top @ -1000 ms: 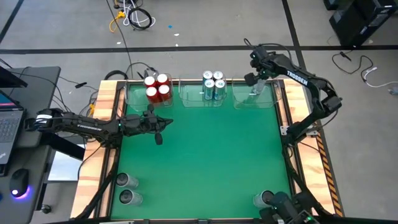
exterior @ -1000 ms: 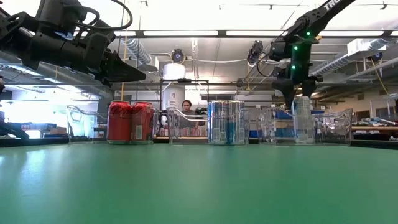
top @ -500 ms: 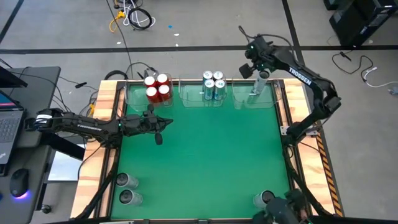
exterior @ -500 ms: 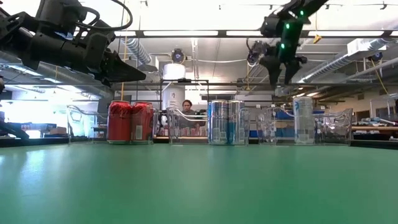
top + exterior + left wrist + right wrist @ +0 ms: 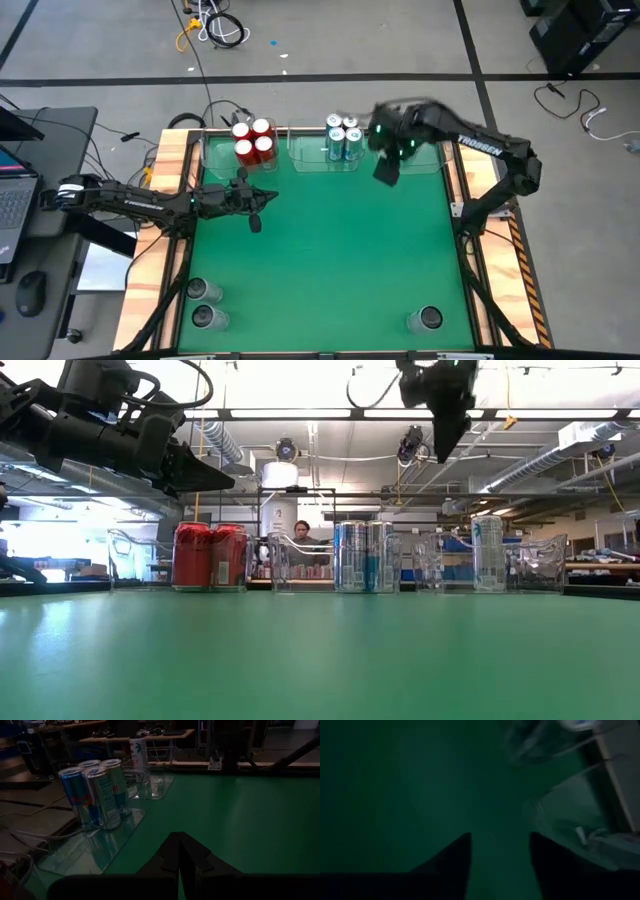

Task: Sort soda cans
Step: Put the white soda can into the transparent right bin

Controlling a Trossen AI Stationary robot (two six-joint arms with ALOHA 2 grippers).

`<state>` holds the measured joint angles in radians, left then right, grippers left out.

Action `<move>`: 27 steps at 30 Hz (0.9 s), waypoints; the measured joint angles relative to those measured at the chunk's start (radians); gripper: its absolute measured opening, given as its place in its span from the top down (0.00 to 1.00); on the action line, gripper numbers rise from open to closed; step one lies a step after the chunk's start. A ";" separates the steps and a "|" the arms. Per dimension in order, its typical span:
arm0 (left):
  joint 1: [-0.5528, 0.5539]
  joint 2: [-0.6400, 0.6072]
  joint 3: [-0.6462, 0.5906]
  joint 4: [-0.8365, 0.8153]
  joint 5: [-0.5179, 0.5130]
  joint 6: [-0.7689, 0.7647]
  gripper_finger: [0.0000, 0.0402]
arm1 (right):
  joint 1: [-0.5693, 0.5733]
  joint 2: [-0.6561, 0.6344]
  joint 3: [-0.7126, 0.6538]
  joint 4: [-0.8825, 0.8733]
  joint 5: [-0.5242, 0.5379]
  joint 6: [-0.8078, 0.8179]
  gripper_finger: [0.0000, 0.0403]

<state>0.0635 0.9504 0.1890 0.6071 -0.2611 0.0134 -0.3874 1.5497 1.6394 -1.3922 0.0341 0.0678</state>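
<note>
Hovering right gripper, seemingly can-free

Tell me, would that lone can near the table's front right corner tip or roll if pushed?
The lone can stands upright on flat felt, so it would probably slide or tip. Once on its round side, it would likely roll. Its smooth metal looks slippery.

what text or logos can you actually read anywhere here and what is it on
"TROSSEN": white letters on the right arm in the high view, just readable.
Red cans: a white script logo shows in the low view, too blurred to read.
Blue-and-white cans: print and a red mark show in the left wrist view, not readable.
Pale can in the right bin: markings too small to read.
Left arm: white lettering, too small to read.
</note>
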 joint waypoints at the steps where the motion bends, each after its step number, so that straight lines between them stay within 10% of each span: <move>1: 0.000 0.000 0.000 0.000 0.000 0.001 0.99 | 0.041 0.000 0.000 -0.014 0.006 0.015 0.61; 8: 0.000 0.000 0.000 0.000 0.000 0.006 0.99 | 0.251 0.001 0.000 -0.038 -0.001 0.166 0.98; 27: 0.000 0.000 0.000 0.008 0.000 0.010 0.99 | 0.674 0.003 -0.001 -0.028 -0.064 0.595 0.85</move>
<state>0.0634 0.9502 0.1887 0.6152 -0.2611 0.0238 0.2867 1.5528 1.6382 -1.4200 -0.0300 0.6623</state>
